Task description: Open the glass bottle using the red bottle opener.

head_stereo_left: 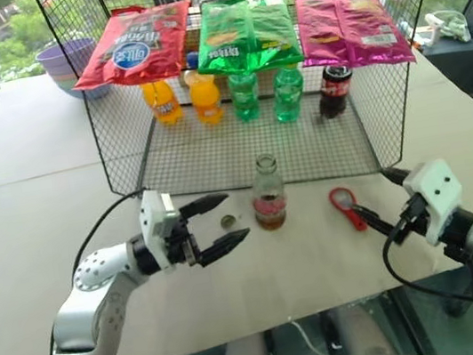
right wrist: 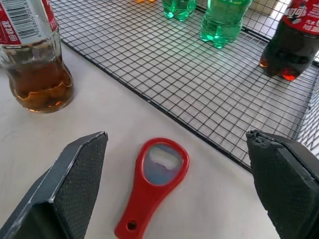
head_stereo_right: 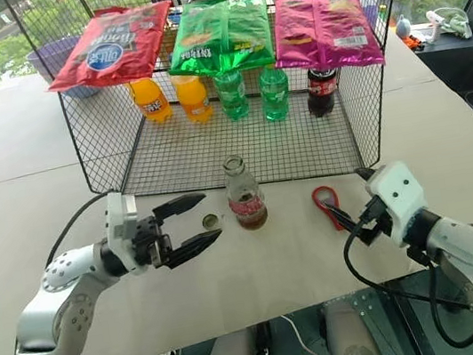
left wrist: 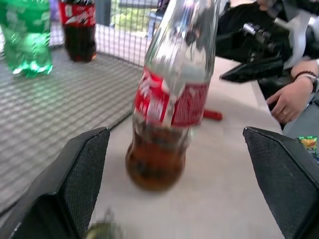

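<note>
Left eye view: glass bottle (head_stereo_left: 268,192) stands upright and uncapped on the table (head_stereo_left: 36,218), cola filling its bottom, between spread-jawed, empty left gripper (head_stereo_left: 218,225) and right gripper (head_stereo_left: 375,202); red bottle opener (head_stereo_left: 346,207) lies flat nearby.

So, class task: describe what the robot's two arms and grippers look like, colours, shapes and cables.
Both arms have silver-grey rounded shells with black joints. Each ends in a white boxy wrist block carrying two black tapering fingers whose inner pads are finely textured: the left gripper and the right gripper. A black cable loops loosely along each forearm.
</note>
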{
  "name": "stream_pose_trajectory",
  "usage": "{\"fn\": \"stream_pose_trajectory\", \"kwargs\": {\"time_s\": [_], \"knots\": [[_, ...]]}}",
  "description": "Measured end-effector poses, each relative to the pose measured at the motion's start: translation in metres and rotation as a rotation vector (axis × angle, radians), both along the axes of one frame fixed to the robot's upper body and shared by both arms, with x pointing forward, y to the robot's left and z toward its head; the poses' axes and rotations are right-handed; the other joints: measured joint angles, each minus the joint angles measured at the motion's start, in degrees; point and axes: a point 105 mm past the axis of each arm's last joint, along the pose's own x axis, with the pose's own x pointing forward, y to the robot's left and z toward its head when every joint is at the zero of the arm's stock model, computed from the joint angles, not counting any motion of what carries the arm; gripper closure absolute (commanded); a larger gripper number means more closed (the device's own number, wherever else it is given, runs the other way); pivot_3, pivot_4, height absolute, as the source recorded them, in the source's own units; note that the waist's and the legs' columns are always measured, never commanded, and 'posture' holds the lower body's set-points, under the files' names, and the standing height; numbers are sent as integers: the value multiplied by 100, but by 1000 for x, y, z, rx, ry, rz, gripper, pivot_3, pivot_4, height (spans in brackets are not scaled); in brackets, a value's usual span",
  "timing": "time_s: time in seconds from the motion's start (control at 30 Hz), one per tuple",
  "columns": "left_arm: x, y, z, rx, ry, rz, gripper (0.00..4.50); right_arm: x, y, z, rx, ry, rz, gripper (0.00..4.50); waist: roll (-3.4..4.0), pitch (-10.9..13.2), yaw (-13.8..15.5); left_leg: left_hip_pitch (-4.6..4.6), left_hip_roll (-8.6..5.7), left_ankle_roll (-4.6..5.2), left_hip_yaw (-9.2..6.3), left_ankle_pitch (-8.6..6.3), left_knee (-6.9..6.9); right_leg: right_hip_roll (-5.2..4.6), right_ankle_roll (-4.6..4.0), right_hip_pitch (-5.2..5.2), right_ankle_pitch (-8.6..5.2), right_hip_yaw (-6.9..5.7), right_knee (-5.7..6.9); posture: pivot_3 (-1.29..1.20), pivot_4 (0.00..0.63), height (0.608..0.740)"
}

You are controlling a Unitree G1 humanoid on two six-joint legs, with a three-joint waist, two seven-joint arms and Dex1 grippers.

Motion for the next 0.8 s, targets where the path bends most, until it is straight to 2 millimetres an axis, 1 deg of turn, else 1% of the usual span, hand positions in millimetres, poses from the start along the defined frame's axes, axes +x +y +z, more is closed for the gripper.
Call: {"fn": "stream_pose_trajectory", "kwargs": {"time_s": [0.17,0.3,0.47,0.63,0.8], "knots": [[1,20,-6,-6,19,144,67,-10,-17,-3,-4,16,-37,0,0,-2,6,8,0,0,1,0,2,-2,1,7,0,2,1,0,150,740],[6,40,-16,-38,44,356,67,-24,-31,-9,-9,29,-81,0,-1,-3,10,9,2,0,-1,0,1,0,0,8,0,-1,2,0,150,740],[13,61,-17,-55,36,538,67,-28,-39,-15,6,26,-114,0,-2,-5,-3,16,3,0,3,0,10,-1,1,14,3,3,6,0,150,740],[17,68,-19,-88,40,644,67,-27,-41,-15,17,4,-131,0,-5,-8,9,15,7,0,2,0,11,-1,-1,14,4,0,7,0,150,740],[25,69,-13,-108,17,688,67,-25,-43,-18,30,-3,-154,0,-6,-11,29,15,1,0,3,0,11,-1,-2,14,5,2,7,0,150,740]]}}
